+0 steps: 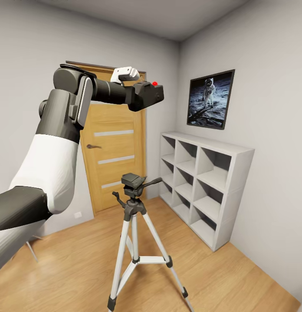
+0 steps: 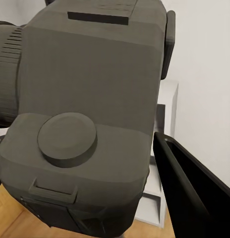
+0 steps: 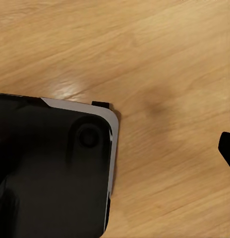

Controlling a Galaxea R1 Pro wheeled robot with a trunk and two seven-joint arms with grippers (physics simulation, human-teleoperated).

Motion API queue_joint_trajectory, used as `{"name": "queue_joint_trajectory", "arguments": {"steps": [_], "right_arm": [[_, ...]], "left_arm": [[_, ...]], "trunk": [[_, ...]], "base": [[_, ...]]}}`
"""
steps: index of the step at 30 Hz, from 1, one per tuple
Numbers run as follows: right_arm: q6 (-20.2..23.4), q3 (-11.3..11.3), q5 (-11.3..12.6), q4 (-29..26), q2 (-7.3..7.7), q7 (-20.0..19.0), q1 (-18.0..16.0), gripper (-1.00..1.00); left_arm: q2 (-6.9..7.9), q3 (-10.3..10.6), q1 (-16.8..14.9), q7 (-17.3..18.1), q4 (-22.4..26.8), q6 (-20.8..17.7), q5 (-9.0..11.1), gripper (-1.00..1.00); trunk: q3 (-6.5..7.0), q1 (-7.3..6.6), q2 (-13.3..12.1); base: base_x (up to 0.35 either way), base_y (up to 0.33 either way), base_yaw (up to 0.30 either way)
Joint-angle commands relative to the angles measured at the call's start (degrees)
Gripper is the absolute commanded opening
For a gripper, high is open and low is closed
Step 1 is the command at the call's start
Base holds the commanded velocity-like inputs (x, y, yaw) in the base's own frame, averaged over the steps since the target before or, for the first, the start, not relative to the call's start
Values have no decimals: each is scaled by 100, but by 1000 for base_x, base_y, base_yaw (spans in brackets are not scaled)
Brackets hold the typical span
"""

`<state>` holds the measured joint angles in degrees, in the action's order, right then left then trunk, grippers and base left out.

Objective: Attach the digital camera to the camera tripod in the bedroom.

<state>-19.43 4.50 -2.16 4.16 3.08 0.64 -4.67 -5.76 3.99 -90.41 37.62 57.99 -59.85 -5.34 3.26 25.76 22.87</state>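
Up high, left gripper [image 1: 144,96] raised at arm's length in front of the oak door [image 1: 114,147], pinching the digital camera [image 1: 147,94] with its red button [image 1: 155,83] on top; in the left wrist view, camera body [image 2: 85,114] close against the lens, one dark finger [image 2: 187,188] beside its edge

Well below the camera, slightly left of it, camera tripod [image 1: 136,242] standing upright on the plank floor [image 1: 237,277] of the bedroom, black head [image 1: 132,180] bare on top, side handle [image 1: 152,181] angled out to the right, legs spread with black feet on the boards

Clear air between camera underside and tripod head

To the right, grey cube shelving [image 1: 203,186] flat against the right wall, its near left corner apart from the nearest tripod leg, with open floor between; framed astronaut picture [image 1: 211,99] on the wall above it

Behind the tripod, door shut, handle [image 1: 93,146] on its left side

Right gripper: just a dark tip [image 3: 227,148] over bare floorboards in the right wrist view, beside a black rounded-cornered robot part [image 3: 50,168]; spread or pressed together, cannot tell
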Motion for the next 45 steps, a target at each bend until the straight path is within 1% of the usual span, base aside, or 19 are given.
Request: {"name": "queue_joint_trajectory", "arguments": {"steps": [1,14,22,28,33,39,45], "right_arm": [[-34,42,-13,23,0,7,-8,100],[-34,42,-13,23,0,7,-8,100],[-34,35,-13,23,0,7,-8,100],[-34,36,-13,23,0,7,-8,100],[-34,38,-13,23,0,7,-8,100],[-34,38,-13,23,0,7,-8,100],[-34,41,-13,23,0,7,-8,100]], "left_arm": [[-3,-5,-3,61,2,-15,-55,-100],[-46,-3,-3,61,4,-15,-55,-100],[-42,8,-3,61,0,-15,-61,-100],[-40,119,-1,61,-5,-15,-63,-100],[-39,227,1,62,-2,-15,-63,-100],[-39,263,-1,61,0,-15,-63,-100],[-39,278,-1,61,2,-15,-63,-100]], "trunk": [[-3,2,5],[-3,2,5],[-3,2,5],[-3,2,5],[-3,2,5],[-17,2,5],[-37,2,5]], "base": [[0,-181,92],[0,-267,243],[0,-156,286],[0,-30,256],[0,-7,88],[0,-39,172],[0,-238,261]]}}
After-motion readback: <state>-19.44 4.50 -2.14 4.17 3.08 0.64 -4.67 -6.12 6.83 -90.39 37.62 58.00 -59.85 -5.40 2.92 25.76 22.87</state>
